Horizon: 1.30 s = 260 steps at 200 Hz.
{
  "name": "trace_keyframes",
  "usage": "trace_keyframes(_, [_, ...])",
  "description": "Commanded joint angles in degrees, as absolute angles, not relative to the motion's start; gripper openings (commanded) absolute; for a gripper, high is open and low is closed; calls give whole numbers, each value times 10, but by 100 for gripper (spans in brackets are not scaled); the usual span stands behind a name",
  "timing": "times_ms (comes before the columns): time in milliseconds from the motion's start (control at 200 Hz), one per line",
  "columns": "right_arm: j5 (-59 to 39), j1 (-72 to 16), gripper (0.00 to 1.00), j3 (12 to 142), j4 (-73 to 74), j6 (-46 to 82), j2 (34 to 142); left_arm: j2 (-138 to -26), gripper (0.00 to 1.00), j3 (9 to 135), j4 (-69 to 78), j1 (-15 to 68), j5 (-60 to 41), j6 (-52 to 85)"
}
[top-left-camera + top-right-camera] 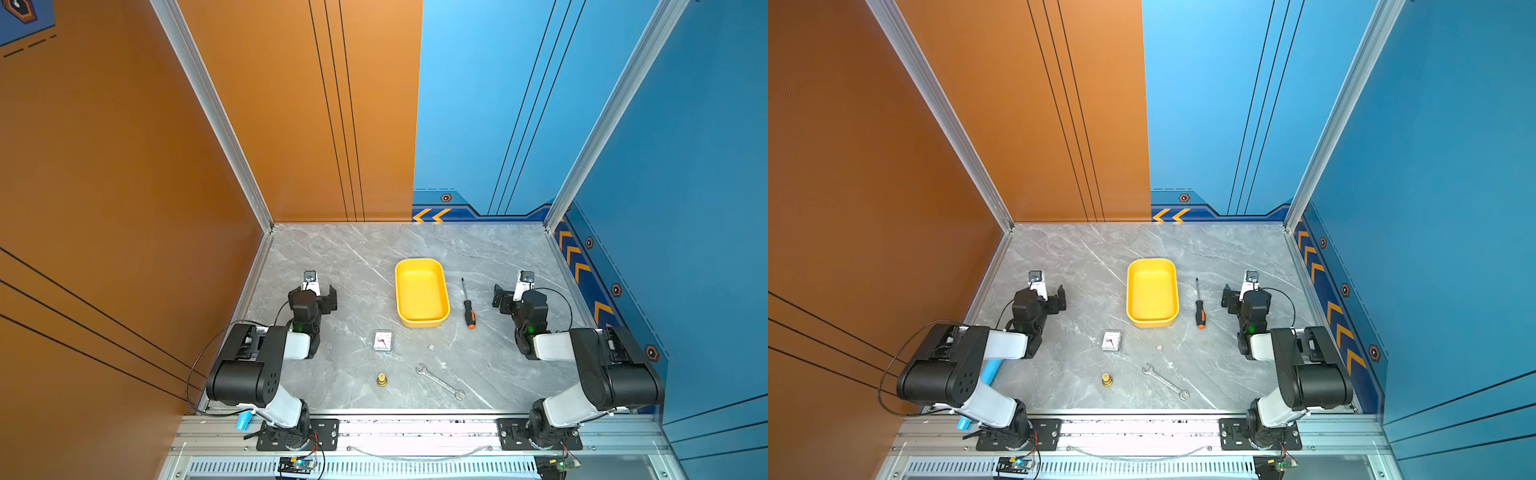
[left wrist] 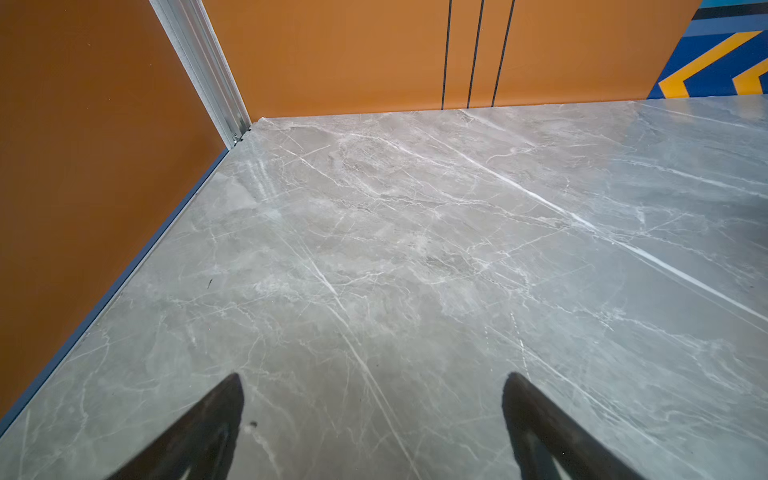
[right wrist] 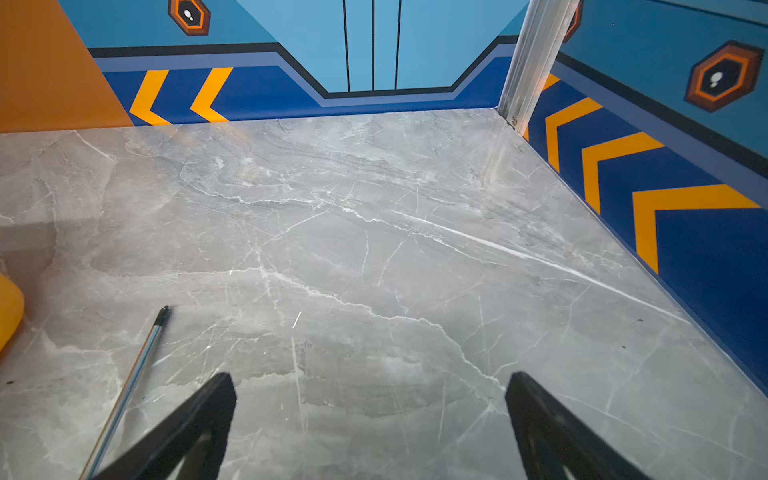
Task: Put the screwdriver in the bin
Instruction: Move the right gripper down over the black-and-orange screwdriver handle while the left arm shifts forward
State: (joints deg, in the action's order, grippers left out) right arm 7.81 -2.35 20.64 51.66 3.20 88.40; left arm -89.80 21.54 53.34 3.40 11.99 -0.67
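Screwdriver (image 1: pixel 468 305) on the grey marble worktop (image 1: pixel 353 257), that is where it lies, flat, just to the right of the bin (image 1: pixel 424 322) but not touching it. Its thin shaft points toward the far wall and its black handle with the orange cap comes toward the near edge, so it runs roughly alongside the bin's long side. The bin is a shallow yellow tray, sitting about mid-worktop with nothing inside it that I can see.

From the right wrist view, the right gripper (image 3: pixel 370 376) has its two dark fingers spread wide apart, with only bare marble between them. The screwdriver's shiny shaft (image 3: pixel 137 370) runs just beside one finger, dark tip ahead of it, and a rounded yellow corner of the bin (image 3: pixel 8 311) shows at the picture's edge. In both top views this gripper sits to the right of the screwdriver, close by but clear of it.

The left gripper (image 2: pixel 374 378) is likewise spread wide and holding nothing, over bare worktop well to the left of the bin, facing the orange wall corner.

Nearer to me, a small square clock (image 1: pixel 382 340) lies near the bin's near left corner, and a tiny white die (image 1: pixel 432 347) sits a little to its right. Closer to the near edge are a small brass fitting (image 1: pixel 381 379) and, to its right, a silver wrench (image 1: pixel 440 381) lying at a slant. All four are apart from one another and from the bin.
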Motion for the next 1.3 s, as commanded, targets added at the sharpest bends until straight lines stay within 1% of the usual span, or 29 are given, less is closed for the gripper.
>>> trace_keyframes(0, [85,-23,100,213,523,31,886,-896,98,209,545,37,126,-14])
trace_keyframes(731, [81,-20,100,213,522,33,886,-895,98,209,547,37,114,-19])
trace_keyframes(841, [87,-21,100,217,507,36,874,-870,98,212,526,39,120,-22])
trace_keyframes(936, [90,-21,100,233,447,36,837,-822,98,230,449,42,113,-27])
trace_keyframes(996, [93,-23,100,247,395,35,806,-788,98,239,409,47,92,-42])
trace_keyframes(1087, [90,-25,100,283,278,57,752,-735,98,249,355,64,66,-52])
trace_keyframes(1187, [43,-25,100,333,142,88,710,-687,98,264,297,77,18,-27])
trace_keyframes(1297, [-31,-27,100,382,17,116,697,-646,98,274,234,93,-22,32])
